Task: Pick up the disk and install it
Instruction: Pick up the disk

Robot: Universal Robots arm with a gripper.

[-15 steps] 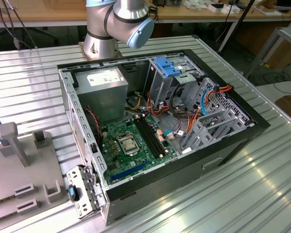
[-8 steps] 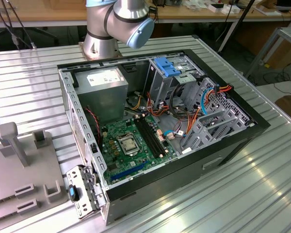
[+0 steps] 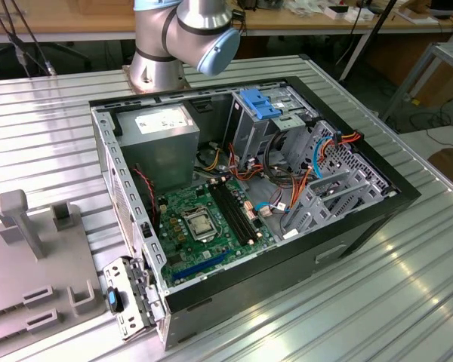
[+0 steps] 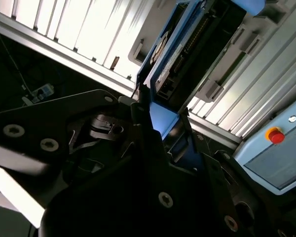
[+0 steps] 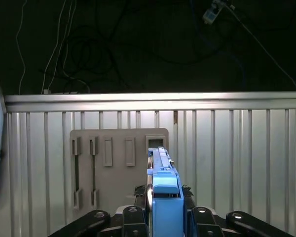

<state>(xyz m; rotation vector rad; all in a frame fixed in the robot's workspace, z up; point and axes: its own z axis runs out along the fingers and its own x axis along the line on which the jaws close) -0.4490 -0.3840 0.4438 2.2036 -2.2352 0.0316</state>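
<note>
A ribbed metal desk [image 3: 408, 302] carries an open computer case [image 3: 340, 245] lying on its side, with a green circuit board [image 3: 204, 219] showing inside. In the exterior view the arm [image 3: 174, 45] rises at the case's twelve o'clock, and a grey fixture plate [image 3: 30, 264] lies at its eight o'clock. In both wrist views the disk [image 5: 160, 168] — blue-framed, standing on edge — is over that plate. The pincer [image 5: 164, 205] is clenched on it. The disk does not touch the plate.
</note>
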